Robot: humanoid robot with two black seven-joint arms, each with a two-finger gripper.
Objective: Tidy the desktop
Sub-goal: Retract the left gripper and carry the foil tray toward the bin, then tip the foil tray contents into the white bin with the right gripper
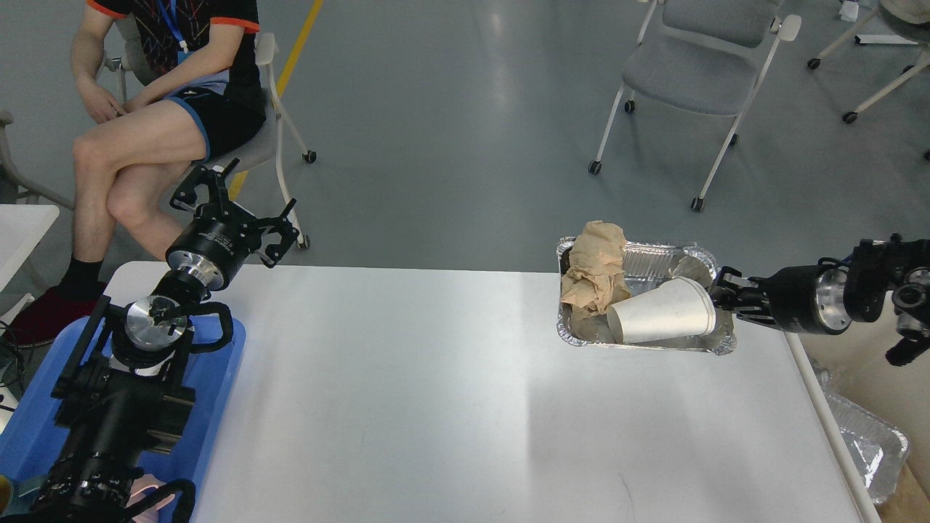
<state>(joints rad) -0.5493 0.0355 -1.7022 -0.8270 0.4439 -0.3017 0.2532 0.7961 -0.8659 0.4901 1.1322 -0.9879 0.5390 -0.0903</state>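
Observation:
The desktop (450,392) is a wide white tabletop. A foil tray (647,343) is held up over its back right and holds crumpled brown paper (592,272) and a white paper cup (665,314) lying on its side. My right gripper (725,294) comes in from the right and is shut on the tray's right rim. My left gripper (240,207) is open and empty, raised over the desktop's back left corner, far from the tray.
A blue tray (221,378) lies at the desktop's left edge, mostly hidden by my left arm. A person (145,109) sits beyond the back left corner. Chairs (697,73) stand behind. More foil trays (864,443) lie off the right edge. A small white table (22,225) is at far left.

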